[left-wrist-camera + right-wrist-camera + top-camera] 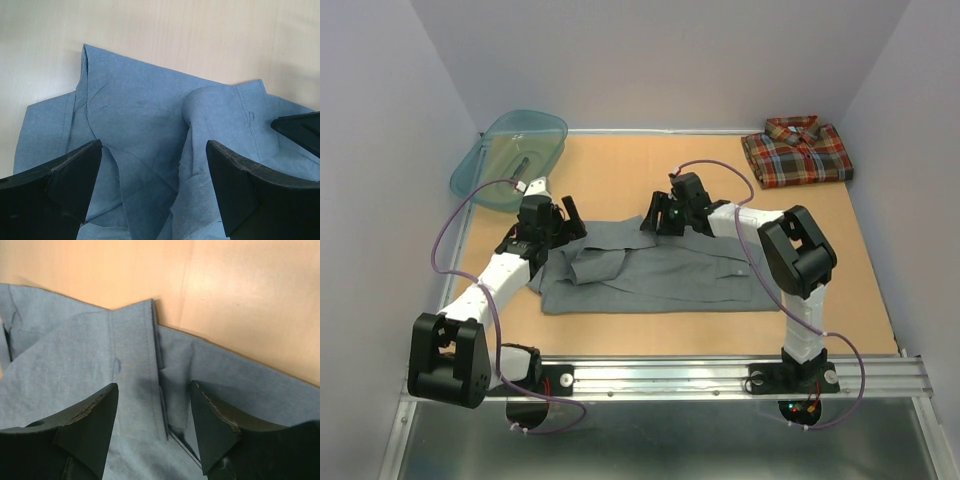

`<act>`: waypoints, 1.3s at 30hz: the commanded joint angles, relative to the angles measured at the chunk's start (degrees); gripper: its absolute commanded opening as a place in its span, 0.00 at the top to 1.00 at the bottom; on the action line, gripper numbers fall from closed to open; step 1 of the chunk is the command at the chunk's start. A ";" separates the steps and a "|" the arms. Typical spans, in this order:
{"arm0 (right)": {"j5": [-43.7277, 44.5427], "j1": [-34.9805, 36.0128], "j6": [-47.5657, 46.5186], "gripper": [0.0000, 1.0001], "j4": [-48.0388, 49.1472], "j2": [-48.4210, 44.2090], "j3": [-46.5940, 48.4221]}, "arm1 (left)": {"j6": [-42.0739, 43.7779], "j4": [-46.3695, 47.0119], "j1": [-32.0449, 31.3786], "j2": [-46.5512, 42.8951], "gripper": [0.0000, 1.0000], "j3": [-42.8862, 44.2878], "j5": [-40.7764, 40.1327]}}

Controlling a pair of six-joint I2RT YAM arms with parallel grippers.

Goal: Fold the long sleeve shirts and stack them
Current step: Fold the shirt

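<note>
Jaws spread on both arms over the grey shirt (660, 275), left wider, right straddling its cuff (132, 355).

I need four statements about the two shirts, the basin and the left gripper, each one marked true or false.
1. The left gripper is open over the grey shirt. True.
2. The grey shirt is inside the teal basin. False: it lies spread on the table, apart from the teal basin.
3. The plaid shirt lies folded at the far right corner of the table. True.
4. The plaid shirt rests on the grey shirt. False: they lie apart.
</note>
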 commanded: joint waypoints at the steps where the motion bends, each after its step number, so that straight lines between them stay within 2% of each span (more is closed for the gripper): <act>1: -2.59 1.12 -0.25 0.36 3.44 1.45 4.83 | 0.37 2.82 0.23 0.18 0.03 0.05 0.95; 15: -5.84 2.53 -0.61 0.60 3.26 4.27 8.08 | 0.63 2.82 0.23 -0.61 0.03 0.14 0.51; 18: -5.67 2.53 -1.22 0.74 3.35 5.15 8.70 | 0.72 2.82 0.23 -0.52 0.04 0.14 0.60; 19: -5.41 2.53 -1.92 0.83 3.17 5.23 8.96 | 0.72 2.74 0.23 -0.61 0.04 0.14 0.42; 22: -5.14 2.53 -3.67 1.00 2.82 3.75 9.58 | 0.90 2.65 0.23 -1.05 0.04 0.14 -0.54; 26: -5.40 2.53 -6.67 0.99 1.42 -2.22 10.55 | 0.81 2.56 0.23 -2.01 0.04 -0.04 -2.30; 32: -6.28 2.53 -11.06 0.99 -4.11 -15.84 8.36 | 0.72 2.47 0.67 -2.63 0.04 -0.04 -3.09; 39: -7.34 2.62 -12.47 0.99 -10.00 -32.28 -4.38 | 0.55 2.47 1.02 -3.42 0.04 -0.04 -3.45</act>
